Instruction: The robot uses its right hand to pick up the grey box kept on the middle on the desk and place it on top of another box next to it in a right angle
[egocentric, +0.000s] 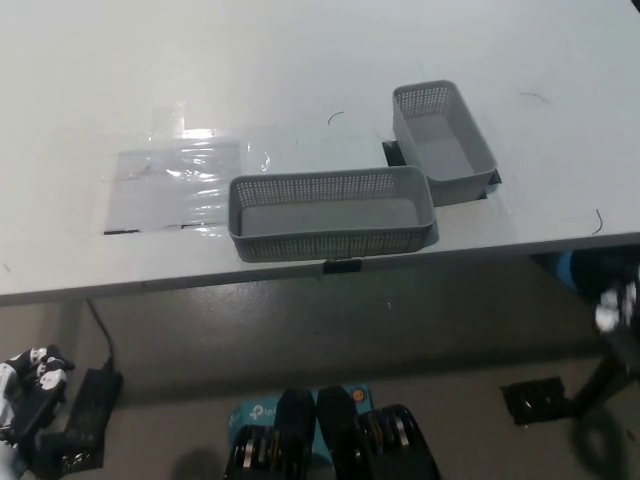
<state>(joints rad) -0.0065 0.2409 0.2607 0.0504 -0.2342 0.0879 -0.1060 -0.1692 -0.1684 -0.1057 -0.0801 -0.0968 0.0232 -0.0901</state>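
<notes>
On the white desk (80, 60) two grey perforated boxes are seen. One grey box (332, 213) lies lengthwise across the middle of the desk, close to the near edge, its open top upward and nothing inside it. The second grey box (443, 140) is set just behind and to the right of it, turned roughly at a right angle, one end near the first box's far right corner; whether the two touch cannot be told. Black markers are visible under both boxes at the desk surface. A sheet of clear plastic film (180, 180) is spread flat on the desk left of the boxes.

Neither box is held or touched by any hand. At the lower left, below desk level, the white left hand (30, 385) is seen, fingers curled inward, nothing gripped. At the right edge, below the desk, the black right hand (618, 315) is blurred; how far its fingers are apart cannot be told. On the floor beside the left hand a black power adapter (85, 420) with its cable is noted.
</notes>
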